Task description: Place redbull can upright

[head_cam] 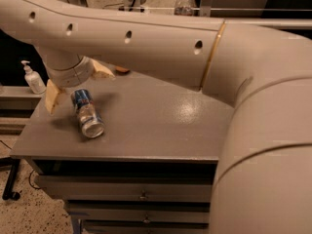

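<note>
The redbull can [87, 114] lies on its side on the grey table [161, 126], at its left part, with a silver end pointing toward the front edge. My gripper [78, 85] hangs from the big cream arm [146, 43] right over the can's far end. It is open: one tan finger [52, 96] stands left of the can and the other finger [102, 72] behind and to its right. The can is not held.
A sliver of an orange fruit [122, 71] shows behind the arm. A white soap dispenser [33, 78] stands on a ledge to the left. A clear water bottle [184, 4] stands far behind. Drawers [141, 194] sit under the table top.
</note>
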Controlling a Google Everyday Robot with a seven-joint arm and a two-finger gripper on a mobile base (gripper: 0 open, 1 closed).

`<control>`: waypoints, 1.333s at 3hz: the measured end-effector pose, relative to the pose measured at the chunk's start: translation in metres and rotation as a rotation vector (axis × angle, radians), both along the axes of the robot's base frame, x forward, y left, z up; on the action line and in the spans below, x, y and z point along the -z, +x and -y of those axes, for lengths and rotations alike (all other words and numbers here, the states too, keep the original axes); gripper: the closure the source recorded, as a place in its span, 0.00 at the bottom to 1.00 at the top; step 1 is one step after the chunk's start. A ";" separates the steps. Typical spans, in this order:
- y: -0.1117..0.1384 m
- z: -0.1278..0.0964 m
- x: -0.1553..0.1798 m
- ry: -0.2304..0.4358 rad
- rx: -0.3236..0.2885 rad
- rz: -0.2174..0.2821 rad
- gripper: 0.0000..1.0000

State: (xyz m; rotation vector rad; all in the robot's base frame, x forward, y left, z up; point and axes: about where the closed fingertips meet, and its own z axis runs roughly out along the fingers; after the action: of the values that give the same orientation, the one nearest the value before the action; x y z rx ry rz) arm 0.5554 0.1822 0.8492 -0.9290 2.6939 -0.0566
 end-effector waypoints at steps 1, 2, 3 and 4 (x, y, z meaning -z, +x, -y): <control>-0.007 0.000 0.006 -0.037 0.032 -0.008 0.00; -0.011 -0.001 0.011 -0.046 0.052 -0.010 0.18; -0.014 0.001 0.014 -0.049 0.069 -0.010 0.41; -0.010 0.005 0.011 -0.030 0.082 0.005 0.65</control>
State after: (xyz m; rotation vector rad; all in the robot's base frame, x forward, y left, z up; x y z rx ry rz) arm 0.5453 0.1770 0.8377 -0.8253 2.7333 -0.1164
